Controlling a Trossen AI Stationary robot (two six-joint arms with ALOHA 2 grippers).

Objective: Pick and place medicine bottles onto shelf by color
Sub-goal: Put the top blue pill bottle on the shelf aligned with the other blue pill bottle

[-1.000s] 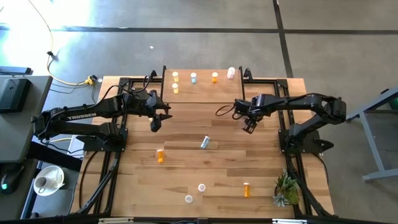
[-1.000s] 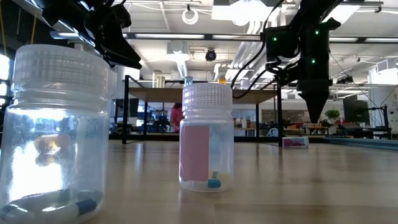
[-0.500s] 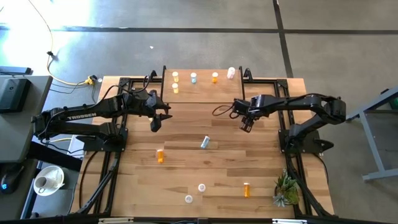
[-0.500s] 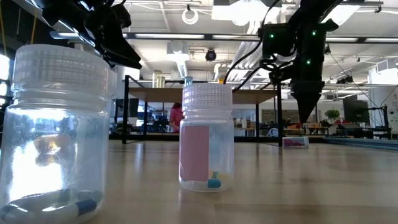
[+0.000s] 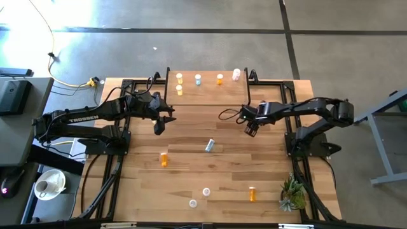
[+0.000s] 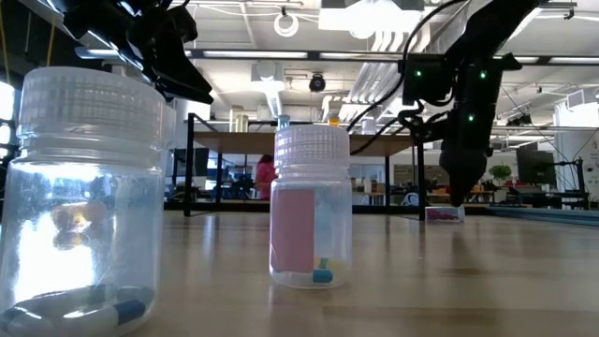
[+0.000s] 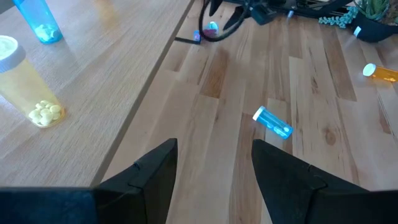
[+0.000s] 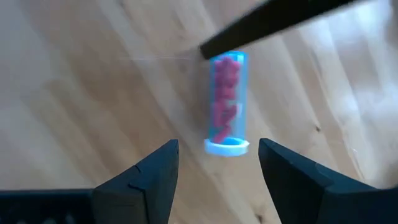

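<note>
Right gripper is hanging, fingers apart, over a pink bottle lying near the shelf's front-right corner. Left gripper, also apart, is waiting beside the shelf's front-left corner, where five bottles are standing.

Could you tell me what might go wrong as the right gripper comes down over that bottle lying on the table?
1. The clear blue bottle of pink pills lies on its side between the open right gripper fingers; a round body could roll away on contact.
2. A black bar of the shelf's frame ends just beside it and might snag.
3. The left gripper waits open, too far off to help.
</note>
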